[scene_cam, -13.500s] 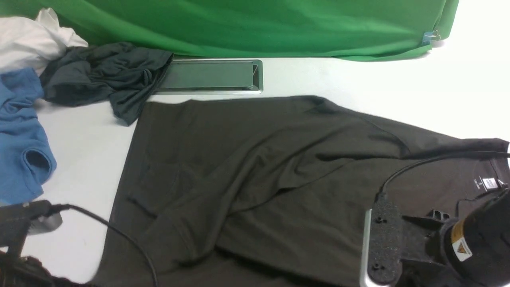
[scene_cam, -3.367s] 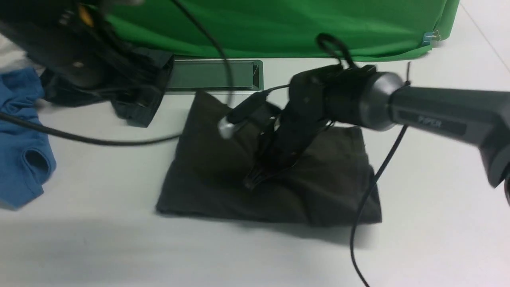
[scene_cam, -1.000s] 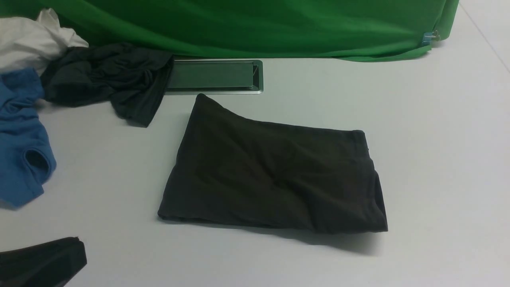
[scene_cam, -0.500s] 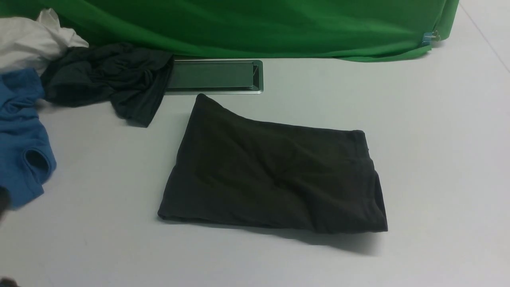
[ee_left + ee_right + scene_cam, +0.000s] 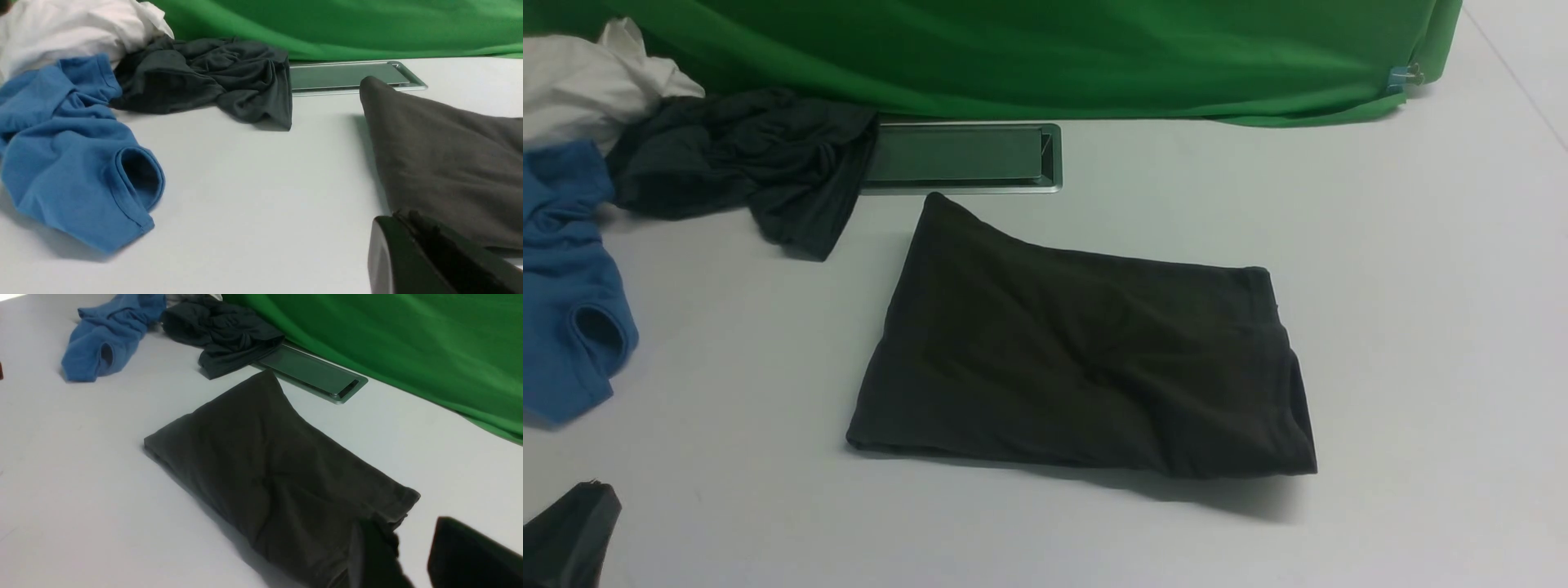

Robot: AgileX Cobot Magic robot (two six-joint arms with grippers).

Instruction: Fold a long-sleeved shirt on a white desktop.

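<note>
Blue garment [image 5: 568,286], teal-grey garment [image 5: 743,163], white cloth [image 5: 580,82], green backdrop [image 5: 1054,49].

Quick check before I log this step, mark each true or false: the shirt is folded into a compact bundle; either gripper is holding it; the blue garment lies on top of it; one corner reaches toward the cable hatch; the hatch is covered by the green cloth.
1. The long-sleeved shirt lies folded in a compact bundle on the white desktop. True.
2. A gripper holds it. False: the left gripper is shut on nothing beside it, and the right gripper stands open with nothing between its fingers.
3. The blue garment lies on it. False: it lies apart, to the left.
4. One corner points toward the cable hatch. True.
5. The green cloth covers the hatch. False: it is exposed.
</note>
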